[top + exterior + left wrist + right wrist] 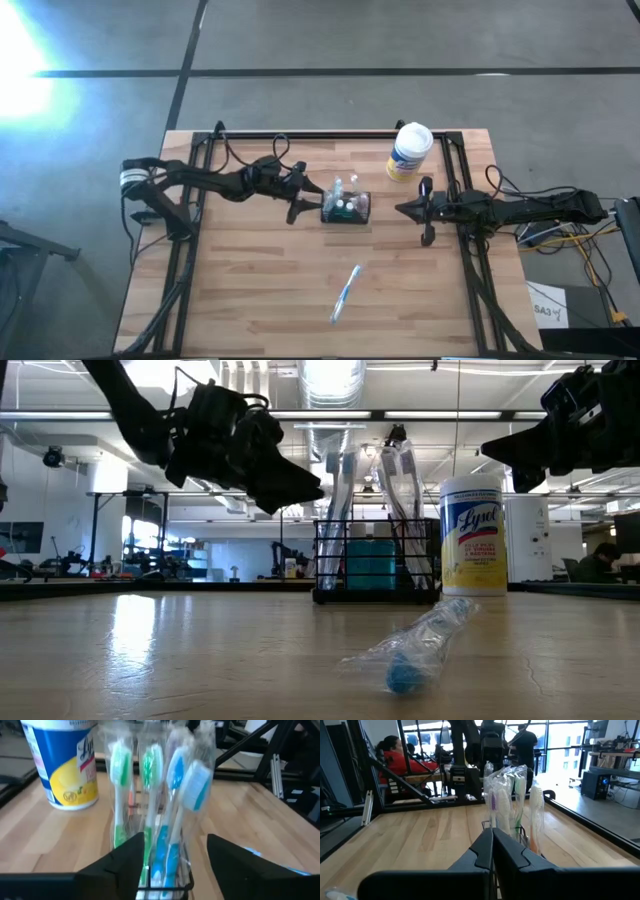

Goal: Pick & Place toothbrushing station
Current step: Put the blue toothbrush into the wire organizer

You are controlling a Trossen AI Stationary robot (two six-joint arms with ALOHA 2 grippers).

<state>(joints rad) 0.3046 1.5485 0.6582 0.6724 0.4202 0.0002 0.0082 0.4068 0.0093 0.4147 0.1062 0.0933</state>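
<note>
The toothbrushing station (346, 208) stands upright at table centre, its long axis running across the table between the arms. The left gripper (297, 195), fingers spread, hovers just beside its left end, facing it. The right gripper (424, 210), fingers pressed together, waits farther off. The left arm is better placed.

On the table (250, 290): one black wire caddy (345, 208) near the middle holding several wrapped toothbrushes (165, 800), one wrapped toothbrush (345, 293) lying loose nearer the front edge, one wipes canister (409, 152) toward the back right corner, and two robot arms, one per side.
</note>
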